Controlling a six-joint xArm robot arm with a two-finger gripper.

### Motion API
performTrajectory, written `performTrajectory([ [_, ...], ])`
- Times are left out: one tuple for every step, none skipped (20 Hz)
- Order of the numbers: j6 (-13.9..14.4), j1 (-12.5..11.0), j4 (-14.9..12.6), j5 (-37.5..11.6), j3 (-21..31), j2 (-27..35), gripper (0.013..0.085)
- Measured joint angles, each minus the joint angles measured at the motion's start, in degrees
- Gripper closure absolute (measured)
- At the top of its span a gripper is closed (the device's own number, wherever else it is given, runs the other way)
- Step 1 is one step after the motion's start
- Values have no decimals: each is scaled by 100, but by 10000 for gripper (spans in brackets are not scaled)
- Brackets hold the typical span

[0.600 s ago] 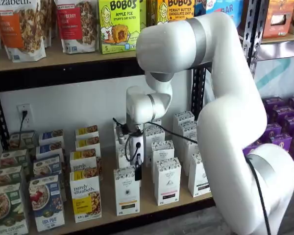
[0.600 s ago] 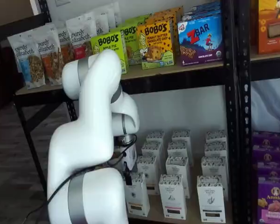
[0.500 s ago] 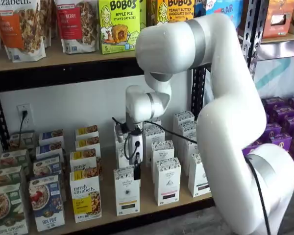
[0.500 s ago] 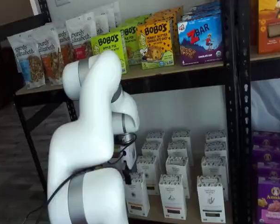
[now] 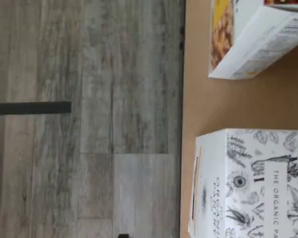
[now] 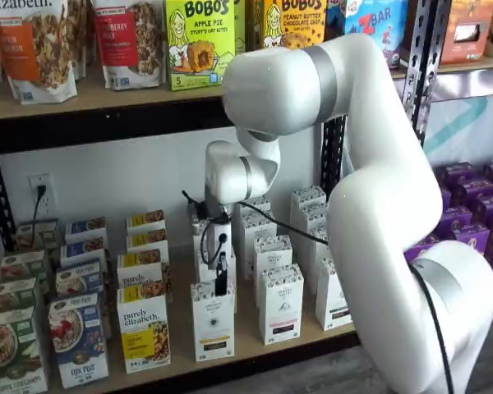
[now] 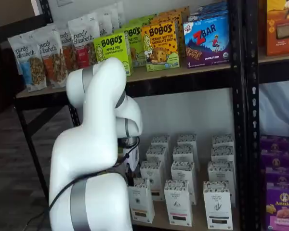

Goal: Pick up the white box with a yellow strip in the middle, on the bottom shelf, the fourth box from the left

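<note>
The white box (image 6: 213,320) stands at the front edge of the bottom shelf (image 6: 255,332), just right of a purely elizabeth box (image 6: 143,329). The claw (image 6: 221,283) hangs right above it; spread or pinched, can't tell.

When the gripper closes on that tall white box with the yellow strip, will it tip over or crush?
The white box is a tall, narrow carton standing upright on the bottom shelf, so a sideways nudge would probably tip it. Its flat printed cardboard sides look stiff but likely dent under a hard squeeze. It is probably light for its size. The gripper hangs just above it.
</note>
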Motion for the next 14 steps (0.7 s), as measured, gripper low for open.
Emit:
performTrajectory([
  [15, 3, -13, 7, -36, 28, 130],
  [54, 9, -50, 57, -117, 84, 130],
  [79, 12, -74, 107, -180, 127, 130],
  [107, 14, -100, 166, -260, 182, 130],
  [133, 17, -127, 201, -330, 236, 130],
  [148, 18, -142, 223, -400, 291, 130],
  [154, 19, -148, 242, -462, 340, 130],
  [161, 19, -156, 257, -519, 384, 130],
  [168, 18, -166, 266, -576, 430, 130],
  [172, 15, -172, 274, -629, 475, 130],
  [176, 9, -183, 277, -704, 539, 130],
  [179, 3, -193, 280, -759, 589, 130],
  [181, -7, -207, 286, -829, 650, 130],
  [188, -19, -229, 297, -910, 722, 130],
])
